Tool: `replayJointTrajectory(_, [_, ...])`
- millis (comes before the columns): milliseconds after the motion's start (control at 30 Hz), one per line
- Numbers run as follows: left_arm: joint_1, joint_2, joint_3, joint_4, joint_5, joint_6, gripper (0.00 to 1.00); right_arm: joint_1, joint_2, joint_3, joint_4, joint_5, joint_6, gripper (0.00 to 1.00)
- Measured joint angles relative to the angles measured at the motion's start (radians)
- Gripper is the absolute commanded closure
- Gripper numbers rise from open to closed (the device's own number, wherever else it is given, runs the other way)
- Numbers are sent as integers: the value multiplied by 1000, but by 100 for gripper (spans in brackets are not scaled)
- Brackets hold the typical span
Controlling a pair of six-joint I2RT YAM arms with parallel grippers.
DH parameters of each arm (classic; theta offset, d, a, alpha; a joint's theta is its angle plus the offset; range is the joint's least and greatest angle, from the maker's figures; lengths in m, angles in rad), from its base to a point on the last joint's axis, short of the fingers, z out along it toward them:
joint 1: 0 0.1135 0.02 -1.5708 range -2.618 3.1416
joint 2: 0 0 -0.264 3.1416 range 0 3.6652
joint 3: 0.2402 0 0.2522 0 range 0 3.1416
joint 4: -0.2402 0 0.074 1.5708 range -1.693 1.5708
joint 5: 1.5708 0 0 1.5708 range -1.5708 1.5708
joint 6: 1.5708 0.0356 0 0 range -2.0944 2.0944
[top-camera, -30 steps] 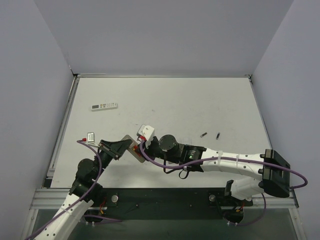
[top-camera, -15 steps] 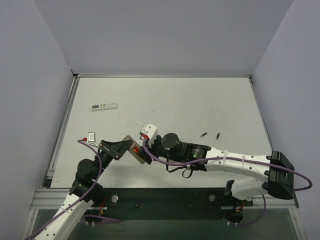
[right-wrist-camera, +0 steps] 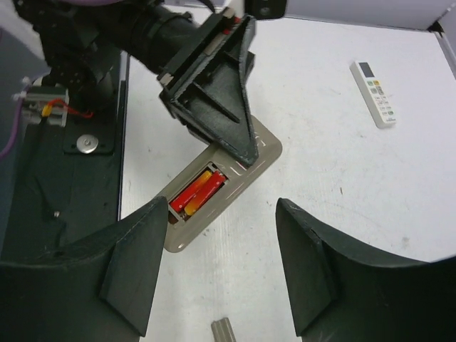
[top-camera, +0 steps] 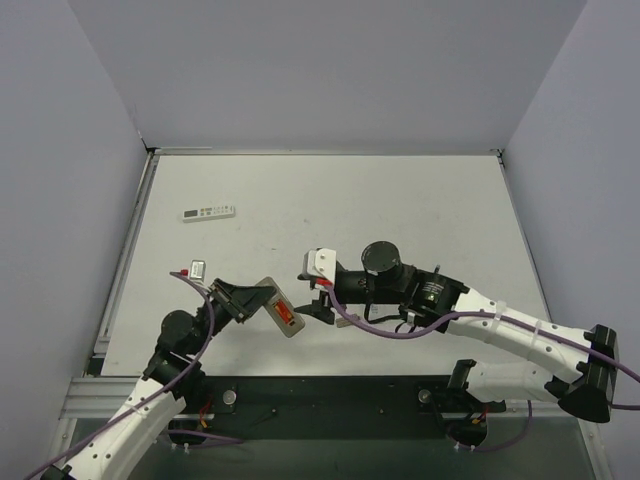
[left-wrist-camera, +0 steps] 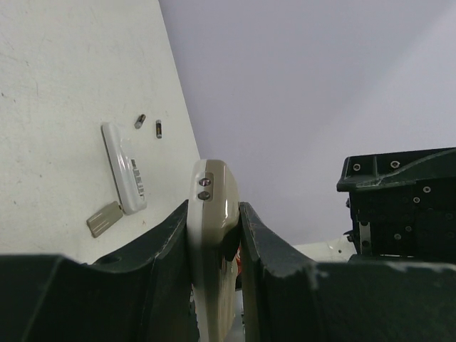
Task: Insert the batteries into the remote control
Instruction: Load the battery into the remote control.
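Shows the right gripper (top-camera: 320, 298) drawn back to the right since half a second ago, no longer over the remote control (top-camera: 285, 315) but just beside it, fingers (right-wrist-camera: 313, 271) spread wide apart with nothing between them. Shows the remote control at the near-left of the tabletop (top-camera: 350, 200), clamped front to back between the dark fingers (left-wrist-camera: 164, 249) of the left gripper (top-camera: 265, 298), reaching in from the left. Reveals, from the right wrist, an open compartment in the grey-beige back, facing upward, with two red-and-orange batteries (right-wrist-camera: 197, 194) lying side by side inside. Picks out, from the left wrist, two loose batteries (left-wrist-camera: 140, 121) far off on the tabletop, close together but apart, and nearer, a slim white bar (left-wrist-camera: 122, 167) with dark markings, touching or just beside a small grey-beige flat piece (left-wrist-camera: 105, 218); cannot tell which. Places a longer white remote (top-camera: 208, 212) with a grey display well apart, toward the far-left of the tabletop.
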Motion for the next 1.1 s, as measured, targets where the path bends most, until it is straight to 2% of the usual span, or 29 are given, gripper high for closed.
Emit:
replayJointTrajectory(200, [0, 104, 1, 80, 87, 1, 100, -13, 1, 0, -76, -155, -190, 55])
replayJointTrajectory(400, [0, 170, 15, 130, 146, 1, 100, -15, 75, 35, -123, -231, -296, 64])
replayJointTrajectory(833, [0, 211, 38, 183, 205, 1, 100, -46, 195, 100, -144, -261, -369, 75])
replayJointTrajectory(1100, [0, 223, 38, 204, 213, 1, 100, -48, 218, 135, -196, -297, -389, 76])
